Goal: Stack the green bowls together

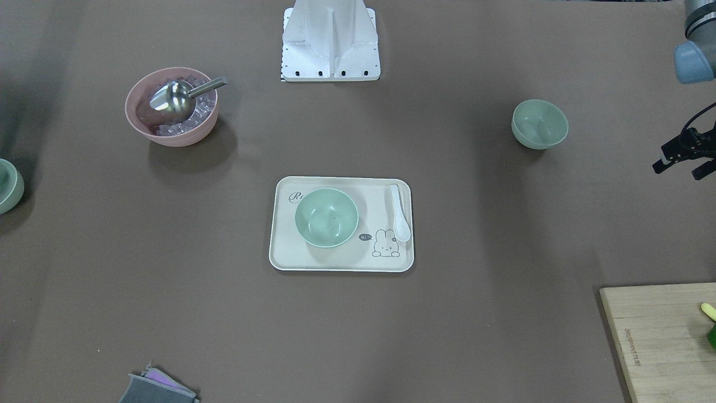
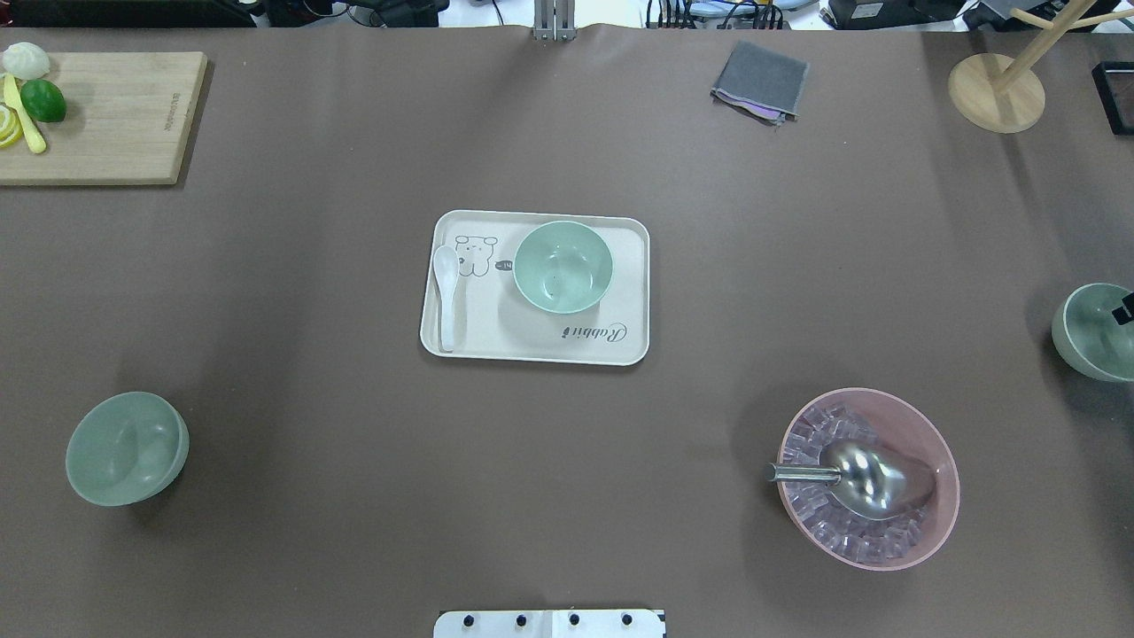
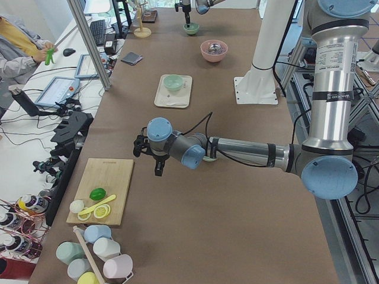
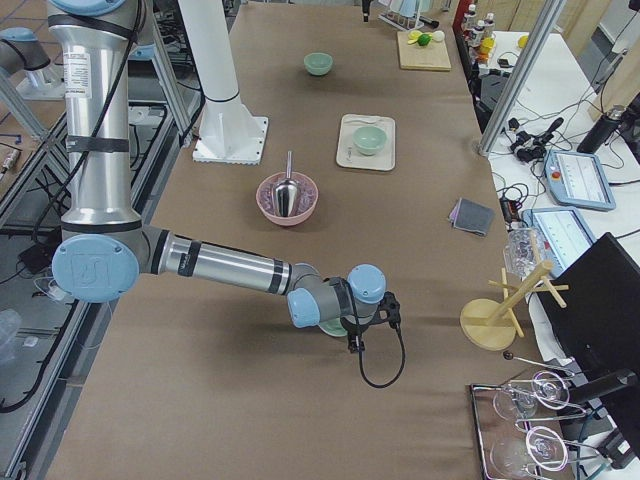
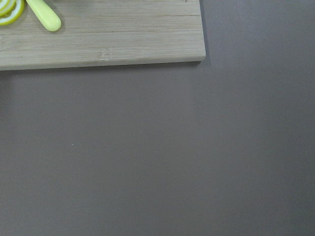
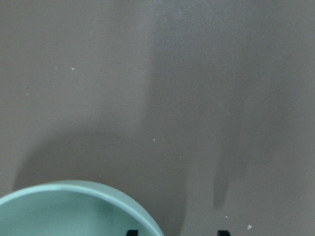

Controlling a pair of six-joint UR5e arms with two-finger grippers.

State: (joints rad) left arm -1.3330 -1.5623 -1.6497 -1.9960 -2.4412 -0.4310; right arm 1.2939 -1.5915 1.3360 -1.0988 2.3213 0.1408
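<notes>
Three pale green bowls stand apart. One (image 2: 563, 266) sits on the tray (image 2: 532, 346) at mid-table. One (image 2: 127, 448) stands at the near left. One (image 2: 1094, 332) is at the right edge. My right gripper (image 6: 176, 232) is open just above that right bowl (image 6: 74, 211), one tip over the bowl and the other outside its rim. My left gripper (image 1: 678, 169) is open and empty, above bare table between the left bowl (image 1: 540, 123) and the cutting board (image 1: 660, 336).
A pink bowl (image 2: 868, 478) with ice and a metal scoop stands near right. A white spoon (image 2: 446, 292) lies on the tray. The cutting board (image 2: 106, 124) with lime and lemon is far left. A grey cloth (image 2: 760, 81) and a wooden stand (image 2: 997, 89) are far right.
</notes>
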